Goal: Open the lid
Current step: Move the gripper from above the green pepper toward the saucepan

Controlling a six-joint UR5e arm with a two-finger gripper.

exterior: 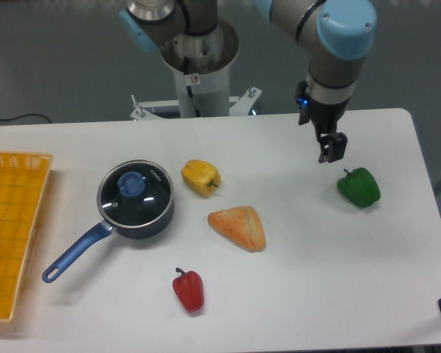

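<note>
Spanning the scene, the white rectangular table [294,294] is carrying everything, and the dark blue saucepan with its long blue handle [136,213] is sitting well to the left of and below the two-finger pincer [332,151]. Sitting square on that saucepan, still closed, the round transparent glass lid with its thin metal rim and blue central knob [134,184] is presenting the knob upward, probably the handiest grip. The pincer is hanging beside the green bell pepper [359,187], holding nothing, wide open.
</note>
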